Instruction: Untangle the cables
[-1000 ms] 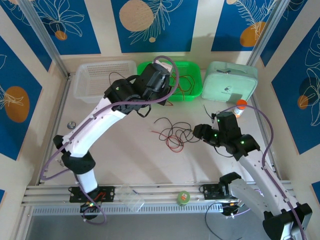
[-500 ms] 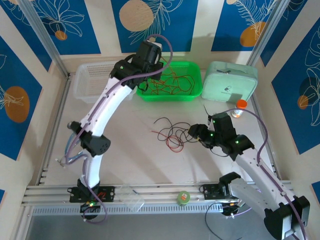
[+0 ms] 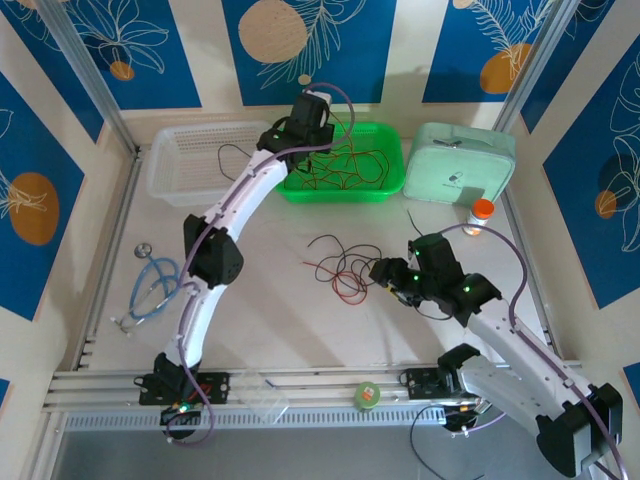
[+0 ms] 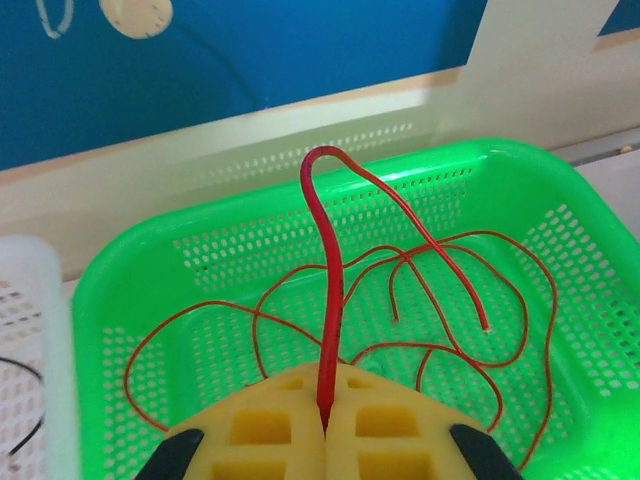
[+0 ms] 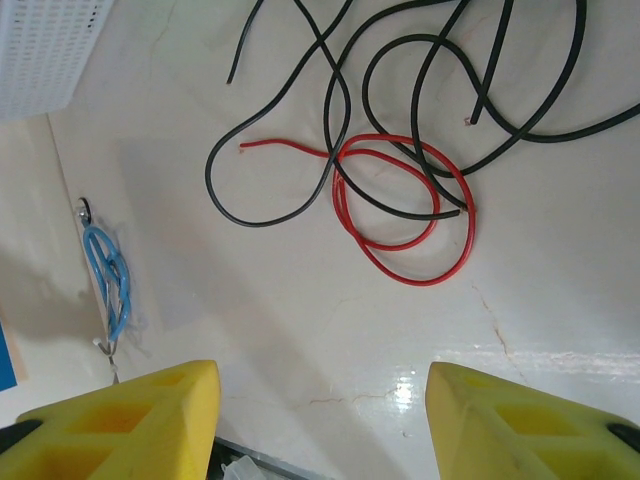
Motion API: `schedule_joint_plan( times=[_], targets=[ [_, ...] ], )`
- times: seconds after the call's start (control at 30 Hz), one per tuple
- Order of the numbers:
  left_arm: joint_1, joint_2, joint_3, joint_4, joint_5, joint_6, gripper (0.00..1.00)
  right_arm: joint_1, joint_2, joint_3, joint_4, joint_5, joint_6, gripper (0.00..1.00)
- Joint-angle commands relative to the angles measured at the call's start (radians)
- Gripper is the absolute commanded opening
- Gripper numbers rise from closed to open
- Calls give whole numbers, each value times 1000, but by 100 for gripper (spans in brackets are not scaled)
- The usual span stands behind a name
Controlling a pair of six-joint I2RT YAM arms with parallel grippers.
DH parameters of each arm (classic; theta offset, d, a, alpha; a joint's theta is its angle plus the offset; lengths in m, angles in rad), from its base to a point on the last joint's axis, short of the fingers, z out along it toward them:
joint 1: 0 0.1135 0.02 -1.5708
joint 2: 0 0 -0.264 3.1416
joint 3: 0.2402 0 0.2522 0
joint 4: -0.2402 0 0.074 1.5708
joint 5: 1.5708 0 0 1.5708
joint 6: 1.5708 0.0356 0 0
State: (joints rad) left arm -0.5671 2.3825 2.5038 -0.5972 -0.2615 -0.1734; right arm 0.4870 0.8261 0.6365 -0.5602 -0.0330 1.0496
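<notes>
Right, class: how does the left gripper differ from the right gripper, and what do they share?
The left gripper is shut on a red cable; the right gripper is open and empty. The left gripper is above the green basket; the right gripper is over the loose cables on the table. Both have yellow fingers.

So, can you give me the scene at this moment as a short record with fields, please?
left gripper: shut on a red cable, over the green basket
green basket: loose red cables lie inside
right gripper: open, holding nothing, above the table
tangle: red and black cables crossing each other on the table
</notes>
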Motion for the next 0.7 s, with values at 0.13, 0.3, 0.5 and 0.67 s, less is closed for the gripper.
schedule_joint_plan(
  times=[0.13, 0.3, 0.5, 0.67],
  targets=[
    [16, 136, -18, 59, -13, -11, 0, 21, 43, 8, 43, 15, 39, 57],
    [19, 150, -58, 50, 20, -47, 25, 71, 145, 43, 116, 17, 58, 58],
    [20, 65, -63, 27, 69, -52, 64, 145, 318, 113, 215, 51, 85, 58],
    [20, -98, -120, 22, 82, -31, 83, 184, 463, 192, 257, 85, 88, 58]
  ],
)
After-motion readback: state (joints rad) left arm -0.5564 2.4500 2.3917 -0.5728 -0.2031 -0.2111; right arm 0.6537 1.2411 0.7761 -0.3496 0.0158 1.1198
